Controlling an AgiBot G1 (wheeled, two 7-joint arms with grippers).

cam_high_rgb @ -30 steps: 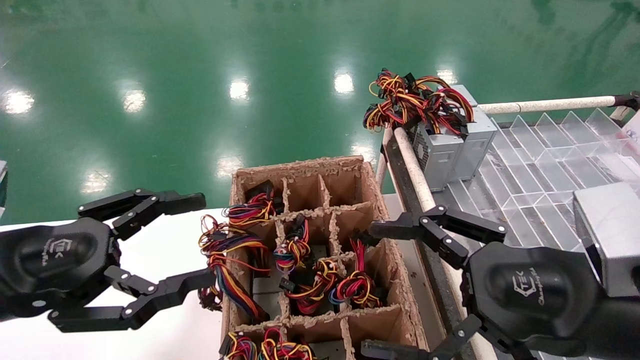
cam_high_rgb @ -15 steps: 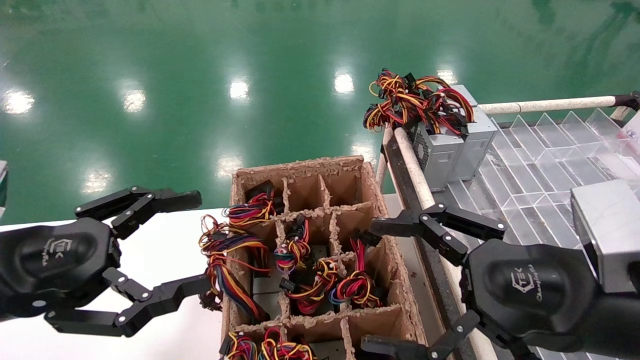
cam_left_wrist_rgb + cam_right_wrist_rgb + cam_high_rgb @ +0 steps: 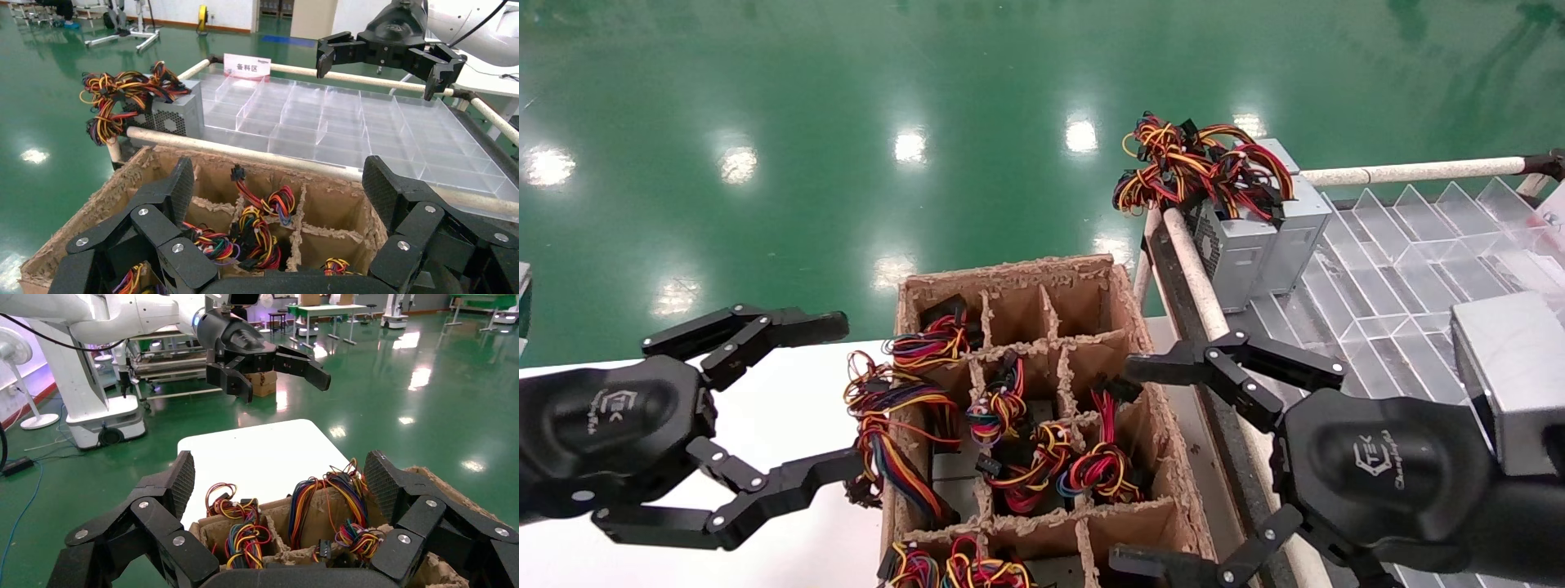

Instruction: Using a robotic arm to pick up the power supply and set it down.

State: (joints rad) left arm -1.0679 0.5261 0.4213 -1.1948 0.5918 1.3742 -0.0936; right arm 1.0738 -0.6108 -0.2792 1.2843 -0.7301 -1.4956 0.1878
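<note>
Two silver-grey power supplies (image 3: 1254,237) stand side by side at the far-left corner of the clear divider tray (image 3: 1410,269), their coloured wire bundles (image 3: 1197,163) on top; the left wrist view shows one (image 3: 174,113). More wire bundles (image 3: 1009,433) fill cells of the brown cardboard box (image 3: 1164,457), with the bodies below them mostly hidden. My right gripper (image 3: 1128,467), on its silver wrist block (image 3: 1508,376), hangs open beside the box's right wall, holding nothing. My left gripper (image 3: 842,396) is open at the box's left side, also holding nothing. Each wrist view looks into the box between open fingers (image 3: 278,184) (image 3: 281,481).
The cardboard box sits on a white table (image 3: 789,408). A padded rail (image 3: 1193,278) frames the tray on the right. Green floor (image 3: 846,122) lies beyond. In the left wrist view a small label sign (image 3: 246,66) stands at the tray's edge.
Both grippers have stayed almost in place; the left one opened a little wider. Fingers stay open and nothing was grasped.
</note>
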